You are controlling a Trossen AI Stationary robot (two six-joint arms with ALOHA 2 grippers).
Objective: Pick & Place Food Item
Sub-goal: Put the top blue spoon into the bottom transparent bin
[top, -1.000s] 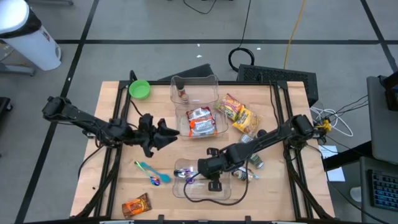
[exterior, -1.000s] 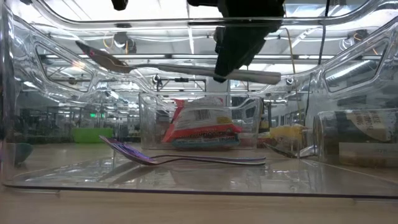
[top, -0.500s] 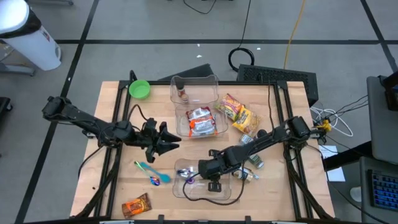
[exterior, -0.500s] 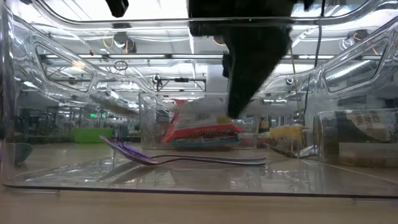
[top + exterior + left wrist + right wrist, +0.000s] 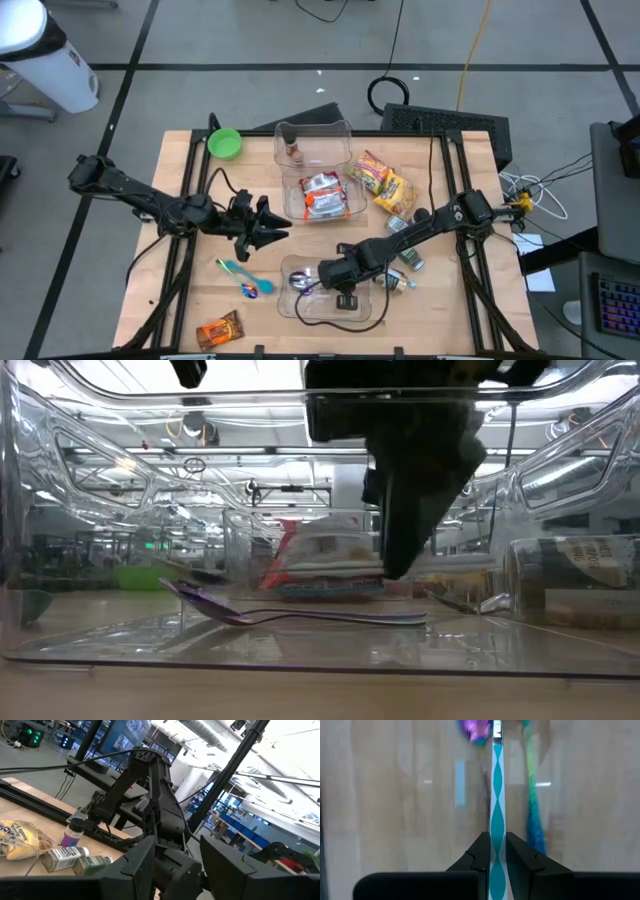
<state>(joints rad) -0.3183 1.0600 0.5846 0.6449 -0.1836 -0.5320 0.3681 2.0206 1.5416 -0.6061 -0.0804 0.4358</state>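
Teal-patterned utensil (image 5: 498, 820) is sitting pinched in right gripper (image 5: 322, 277), now lowering deeper into the clear tray (image 5: 372, 318); release looks close. Left gripper (image 5: 278, 222), half-open and empty, is hovering by the snack bag (image 5: 322, 195).

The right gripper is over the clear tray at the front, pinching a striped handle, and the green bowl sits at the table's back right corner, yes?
Not quite. In the high view the green bowl sits at the back left corner. The right gripper is indeed over the clear tray, pinching the striped handle.
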